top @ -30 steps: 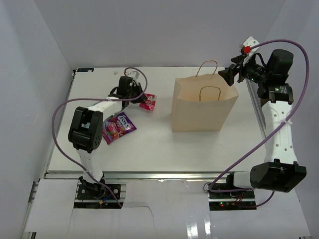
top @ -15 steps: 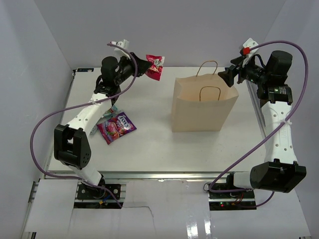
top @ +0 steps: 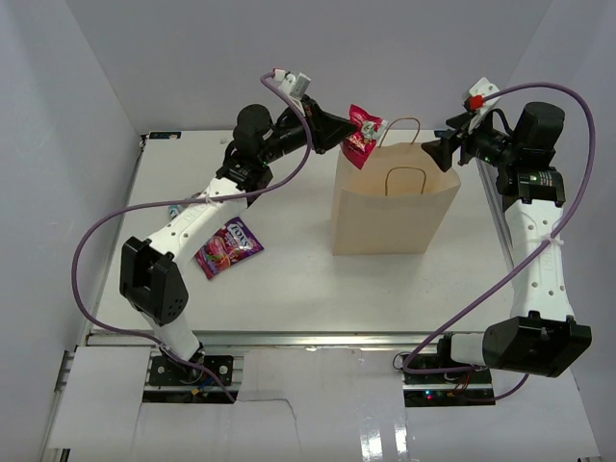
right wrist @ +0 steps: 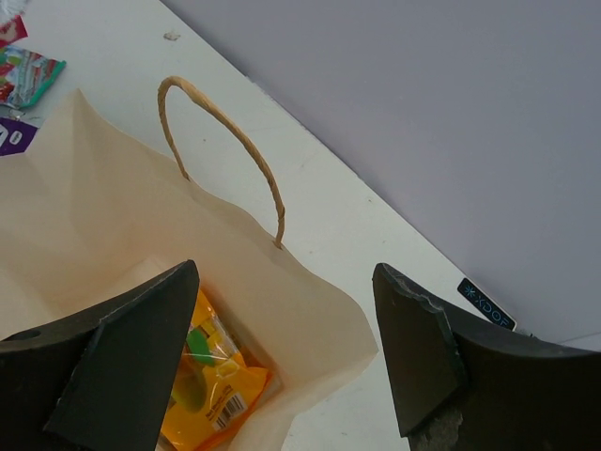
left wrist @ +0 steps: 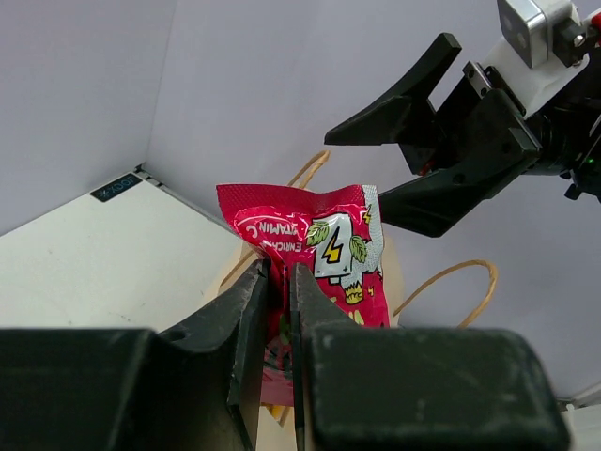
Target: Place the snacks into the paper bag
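Our left gripper (left wrist: 280, 274) is pinched nearly closed on the pink-red packet (left wrist: 315, 246), holding it in the air just beside the top left corner of the paper bag (top: 395, 207). The bag stands upright near the far edge of the table (top: 289, 279). Our right gripper (right wrist: 284, 272) gapes wide over the bag's right end, gripping nothing. An orange packet (right wrist: 214, 381) lies inside the bag. A purple packet (top: 228, 246) lies toward the table's left edge.

Plain pale grey walls (top: 289, 58) box in a white table (top: 308, 289), evenly lit; an aluminium rail (top: 318, 337) crosses the lower frame.
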`<state>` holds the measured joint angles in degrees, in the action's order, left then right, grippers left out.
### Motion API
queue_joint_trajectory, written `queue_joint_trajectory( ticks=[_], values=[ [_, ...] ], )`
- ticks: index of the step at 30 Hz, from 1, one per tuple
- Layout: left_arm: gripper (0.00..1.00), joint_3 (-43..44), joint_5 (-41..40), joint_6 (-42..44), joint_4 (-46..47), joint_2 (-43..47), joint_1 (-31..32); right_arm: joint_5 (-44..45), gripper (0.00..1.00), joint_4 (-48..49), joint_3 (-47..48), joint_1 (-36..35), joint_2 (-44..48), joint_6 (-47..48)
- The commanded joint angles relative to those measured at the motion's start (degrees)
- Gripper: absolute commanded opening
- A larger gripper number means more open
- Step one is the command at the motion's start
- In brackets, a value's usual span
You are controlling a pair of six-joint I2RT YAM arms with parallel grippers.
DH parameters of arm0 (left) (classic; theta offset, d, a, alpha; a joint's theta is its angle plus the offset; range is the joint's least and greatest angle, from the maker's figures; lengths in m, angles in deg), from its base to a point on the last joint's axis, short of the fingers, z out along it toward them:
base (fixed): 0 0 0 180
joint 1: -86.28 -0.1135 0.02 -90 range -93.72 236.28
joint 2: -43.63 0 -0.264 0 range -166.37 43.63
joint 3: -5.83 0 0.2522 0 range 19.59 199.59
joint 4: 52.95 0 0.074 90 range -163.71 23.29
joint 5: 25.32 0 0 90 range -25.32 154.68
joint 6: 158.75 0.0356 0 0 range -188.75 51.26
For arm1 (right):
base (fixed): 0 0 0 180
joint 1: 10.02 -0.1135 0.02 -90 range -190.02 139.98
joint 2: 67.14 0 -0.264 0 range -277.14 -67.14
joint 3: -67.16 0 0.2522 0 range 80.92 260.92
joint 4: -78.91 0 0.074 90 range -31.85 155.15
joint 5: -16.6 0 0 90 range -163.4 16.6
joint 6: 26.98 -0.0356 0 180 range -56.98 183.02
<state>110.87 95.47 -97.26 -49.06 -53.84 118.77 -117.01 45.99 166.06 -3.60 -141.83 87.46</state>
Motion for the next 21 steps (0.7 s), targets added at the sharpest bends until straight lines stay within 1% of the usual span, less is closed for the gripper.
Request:
queue_joint_trajectory(
  ticks=[1, 4, 7, 10, 14, 15, 18, 20, 21],
  values=[
    [0.0, 2.23, -0.72, 1.26, 0.81, -1.84, 1.87, 0.02, 0.8, 1.76, -0.24, 0.44, 1.66, -0.19],
    [0.0, 2.58, -2.83, 2.32, 0.81, -3.6, 3.1, -0.07, 0.8, 1.76, -0.24, 0.53, 1.75, -0.28],
    [0.0, 4.86, -3.27, 2.76, 0.72, -5.35, 3.98, -0.24, 0.8, 1.76, -0.24, 0.53, 2.01, -0.36],
    [0.0, 5.04, -3.63, 3.37, 0.63, -5.8, 4.6, -0.15, 0.8, 1.76, -0.24, 0.62, 2.45, -0.28],
    [0.43, 3.73, -4.5, 4.43, 0.46, -4.66, 5.57, -0.33, 0.8, 1.76, -0.24, 0.7, 2.62, -0.28],
    [0.59, 3.2, -4.94, 4.69, 0.46, -4.31, 5.65, -0.42, 0.8, 1.76, -0.07, 0.79, 2.63, -0.36],
    [0.74, 3.02, -6.44, 5.57, 0.46, -2.99, 5.92, -1.55, 0.8, 2.37, 1.51, 0.88, 2.54, -1.5],
    [0.77, 3.28, -7.32, 6.45, 0.37, -2.11, 5.83, -3.92, 0.81, 4.2, 3.09, 0.88, 2.45, -3.51],
    [0.78, 3.55, -7.58, 6.71, 0.19, -1.67, 5.92, -6.63, 0.81, 4.91, 3.79, 0.88, 2.28, -4.22]
  ],
)
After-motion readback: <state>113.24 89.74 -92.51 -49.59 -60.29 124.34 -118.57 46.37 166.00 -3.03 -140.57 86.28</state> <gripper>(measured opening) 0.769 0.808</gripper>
